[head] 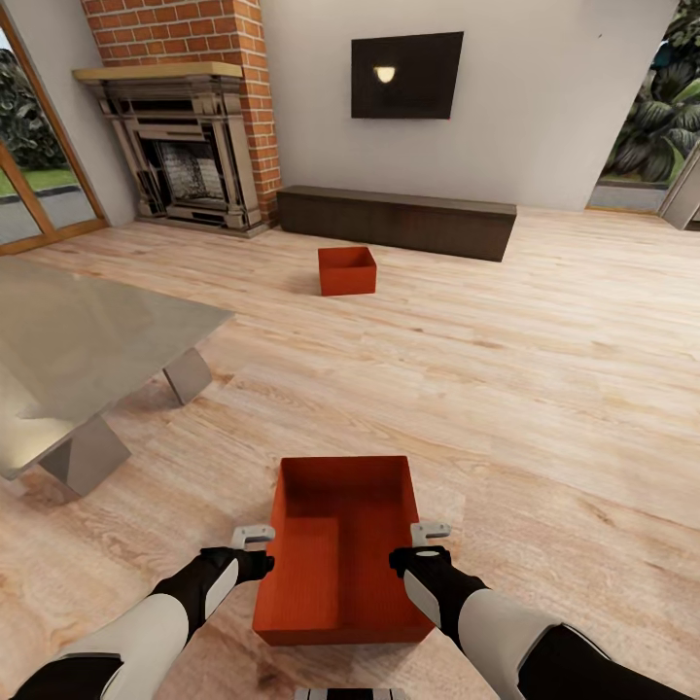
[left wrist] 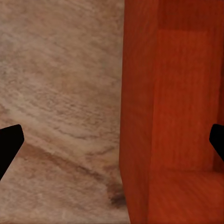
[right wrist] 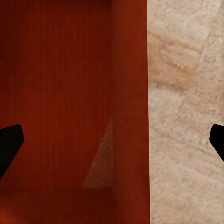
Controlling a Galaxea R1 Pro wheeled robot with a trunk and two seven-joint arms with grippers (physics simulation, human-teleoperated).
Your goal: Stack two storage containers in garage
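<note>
On living-room planks: near bin [head: 342, 554], left gripper [head: 255, 546] and right gripper [head: 420, 544] spread astride its walls; first pickup, needs squeezing; far bin [head: 347, 270] waits

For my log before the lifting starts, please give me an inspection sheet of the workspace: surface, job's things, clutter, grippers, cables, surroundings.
Surface: light wood plank floor.
Job's things: near container between the arms, open top; far container on the floor before the low dark cabinet.
Clutter: nothing seen.
Grippers: left gripper and right gripper open, each straddling one side wall of the near container.
Cables: nothing seen.
Surroundings: glass table on the left, brick fireplace, wall TV.
</note>
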